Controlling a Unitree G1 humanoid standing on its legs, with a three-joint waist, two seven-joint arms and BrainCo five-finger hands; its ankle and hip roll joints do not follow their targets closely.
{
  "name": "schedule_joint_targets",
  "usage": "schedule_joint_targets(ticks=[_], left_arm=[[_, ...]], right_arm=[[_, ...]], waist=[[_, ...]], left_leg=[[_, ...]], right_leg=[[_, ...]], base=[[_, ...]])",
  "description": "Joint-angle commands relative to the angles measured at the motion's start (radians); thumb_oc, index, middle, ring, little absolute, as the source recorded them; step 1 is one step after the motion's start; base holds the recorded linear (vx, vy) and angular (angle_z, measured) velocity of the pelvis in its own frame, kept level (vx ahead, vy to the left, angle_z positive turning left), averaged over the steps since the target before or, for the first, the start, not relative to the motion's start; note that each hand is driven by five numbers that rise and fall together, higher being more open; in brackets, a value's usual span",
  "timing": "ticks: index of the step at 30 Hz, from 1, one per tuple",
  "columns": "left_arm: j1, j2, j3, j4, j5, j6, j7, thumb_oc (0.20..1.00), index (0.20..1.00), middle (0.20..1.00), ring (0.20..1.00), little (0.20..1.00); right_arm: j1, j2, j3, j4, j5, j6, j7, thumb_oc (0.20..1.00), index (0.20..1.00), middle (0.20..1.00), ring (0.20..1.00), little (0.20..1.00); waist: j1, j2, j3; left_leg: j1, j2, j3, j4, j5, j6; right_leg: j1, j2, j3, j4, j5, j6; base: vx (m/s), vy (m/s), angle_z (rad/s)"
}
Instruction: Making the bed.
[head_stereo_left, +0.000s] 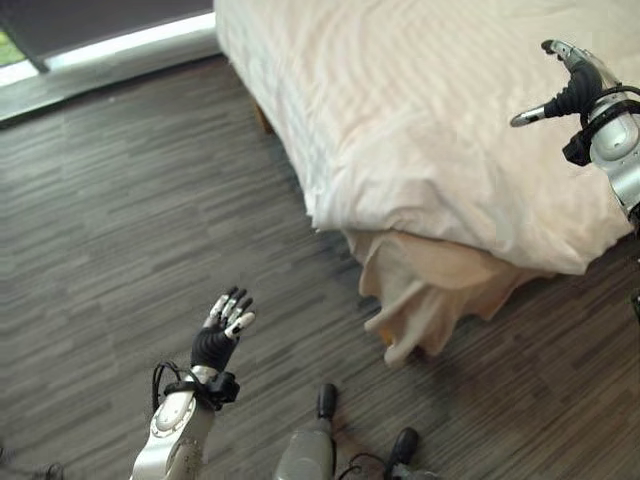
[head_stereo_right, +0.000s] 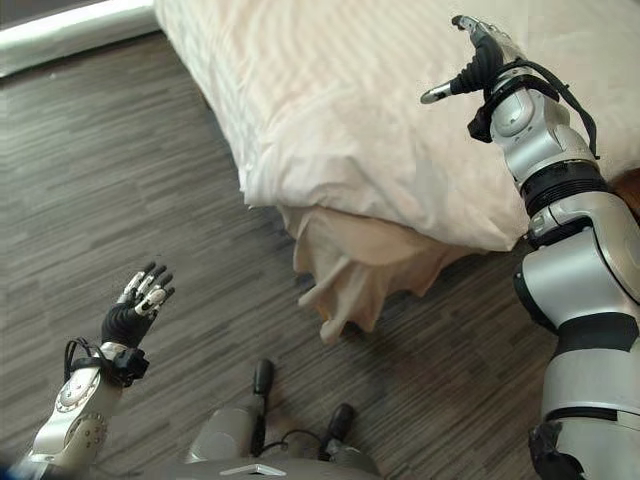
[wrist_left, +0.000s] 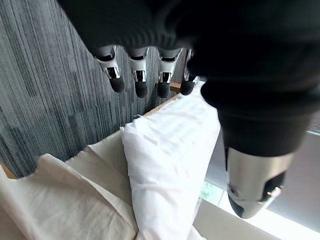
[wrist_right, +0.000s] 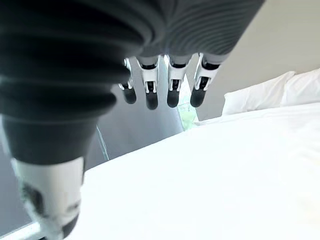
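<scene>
A bed with a white duvet (head_stereo_left: 420, 130) fills the upper right; the duvet's corner hangs over the foot of the bed. Below that corner a cream sheet (head_stereo_left: 430, 290) spills out in loose folds toward the floor. My right hand (head_stereo_right: 478, 60) hovers above the duvet near the bed's right side, fingers straight and holding nothing. My left hand (head_stereo_left: 222, 330) is raised over the floor, well left of the bed, fingers relaxed and empty. White pillows (wrist_right: 270, 92) lie at the far end of the bed in the right wrist view.
Dark wood-look floor (head_stereo_left: 130, 230) runs along the bed's left side and foot. A window or glass door (head_stereo_left: 100, 40) with a bright sill lies at the back left. A wooden bed leg (head_stereo_left: 262, 120) shows under the left edge.
</scene>
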Motion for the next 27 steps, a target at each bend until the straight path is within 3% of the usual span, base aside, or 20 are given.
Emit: schedule_joint_targets(ticks=[1, 8, 16, 22, 23, 27], left_arm=[[-0.026, 0.028, 0.008, -0.089, -0.033, -0.049, -0.023, 1.0, 1.0, 1.0, 1.0, 1.0], [-0.07, 0.03, -0.019, -0.096, -0.028, -0.064, 0.001, 1.0, 1.0, 1.0, 1.0, 1.0], [-0.157, -0.03, -0.079, -0.067, -0.003, -0.08, 0.037, 1.0, 1.0, 1.0, 1.0, 1.0], [-0.219, -0.071, -0.12, -0.044, -0.003, -0.085, 0.073, 1.0, 1.0, 1.0, 1.0, 1.0], [-0.24, -0.08, -0.125, -0.041, -0.002, -0.087, 0.087, 1.0, 1.0, 1.0, 1.0, 1.0], [-0.252, -0.091, -0.118, -0.041, 0.013, -0.089, 0.093, 1.0, 1.0, 1.0, 1.0, 1.0]], right_arm=[[-0.09, -0.077, 0.072, 0.056, -0.041, 0.004, -0.07, 1.0, 1.0, 1.0, 1.0, 1.0], [-0.126, -0.074, 0.11, 0.153, -0.104, 0.015, -0.098, 1.0, 1.0, 1.0, 1.0, 1.0], [-0.168, -0.073, 0.201, 0.053, -0.18, 0.004, -0.103, 1.0, 1.0, 1.0, 1.0, 1.0], [-0.13, 0.035, 0.215, -0.009, -0.242, 0.017, -0.098, 1.0, 1.0, 1.0, 1.0, 1.0], [-0.083, 0.079, 0.205, 0.035, -0.265, 0.026, -0.086, 0.2, 0.2, 0.2, 0.2, 0.2], [0.044, 0.122, 0.171, 0.093, -0.329, 0.042, -0.068, 0.2, 0.2, 0.2, 0.2, 0.2]], waist=[[0.004, 0.041, 0.022], [0.051, 0.066, 0.085], [0.062, 0.077, 0.137], [0.056, 0.093, 0.166], [0.059, 0.1, 0.173], [0.058, 0.114, 0.182]], left_leg=[[-0.016, 0.039, -0.071, -0.009, 0.033, -0.042], [-0.123, 0.033, -0.095, 0.002, 0.053, -0.056], [-0.221, 0.037, -0.086, -0.013, 0.079, -0.071], [-0.252, 0.032, -0.082, -0.007, 0.082, -0.071], [-0.256, 0.028, -0.084, -0.006, 0.081, -0.07], [-0.251, 0.021, -0.093, -0.003, 0.079, -0.067]], right_leg=[[0.006, -0.011, -0.01, 0.012, 0.016, 0.054], [-0.081, -0.015, -0.031, 0.012, 0.025, 0.058], [-0.187, -0.01, -0.006, 0.012, 0.04, 0.062], [-0.222, -0.014, 0.007, 0.012, 0.047, 0.06], [-0.223, -0.014, 0.006, 0.012, 0.047, 0.06], [-0.215, -0.016, 0.001, 0.012, 0.043, 0.061]], base=[[-0.03, 0.01, 0.0], [-0.02, -0.005, 0.08], [-0.02, 0.005, 0.03], [0.01, 0.009, -0.12], [0.02, 0.001, -0.1], [0.0, 0.001, -0.04]])
